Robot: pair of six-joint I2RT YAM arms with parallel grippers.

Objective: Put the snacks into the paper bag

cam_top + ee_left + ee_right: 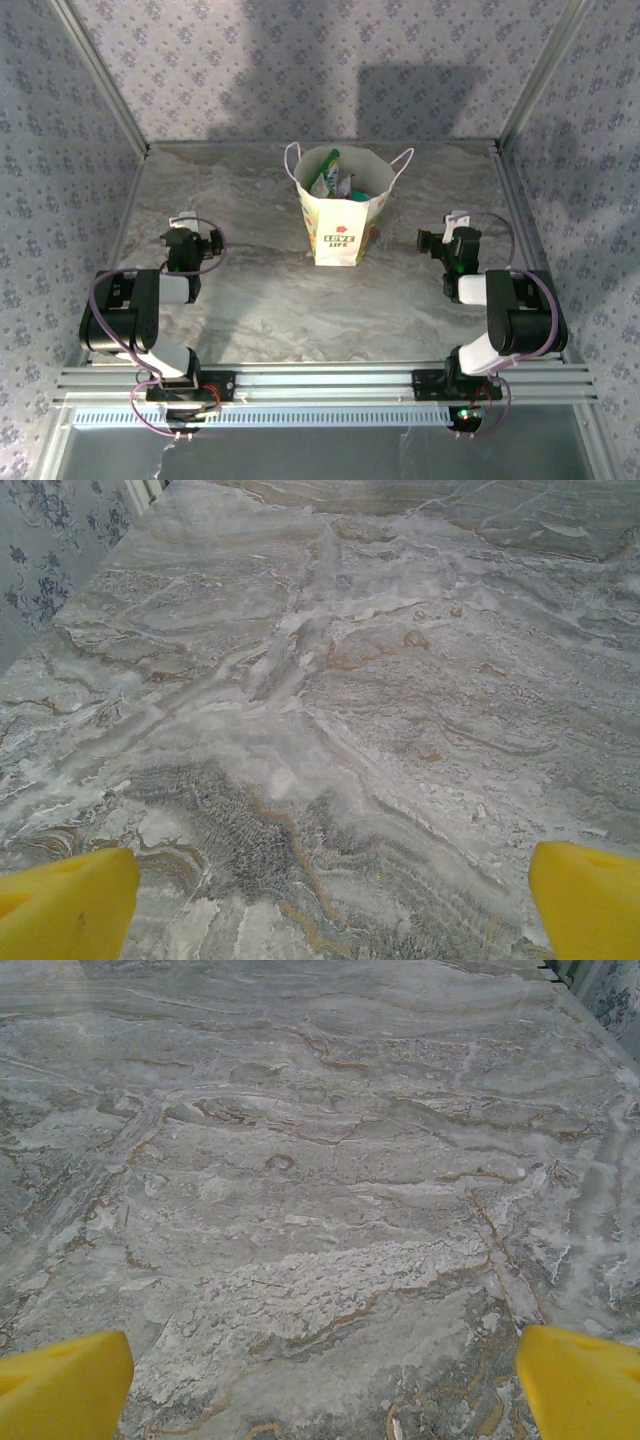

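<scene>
The white paper bag (338,225) with "LOVE LIFE" lettering stands upright at the table's middle, its mouth open. Snacks (330,180) lie inside it, green and teal packets showing at the top. My left gripper (186,222) is drawn back at the left, well apart from the bag, and my right gripper (458,222) is drawn back at the right. In the left wrist view the left gripper (335,900) is open, yellow fingertips (65,905) wide apart over bare marble. In the right wrist view the right gripper (325,1380) is likewise open and holds nothing.
The marbled tabletop (250,290) is bounded by patterned walls on three sides. An aluminium rail (320,385) runs along the near edge with both arm bases on it. The bag's cord handles (402,160) hang out to either side.
</scene>
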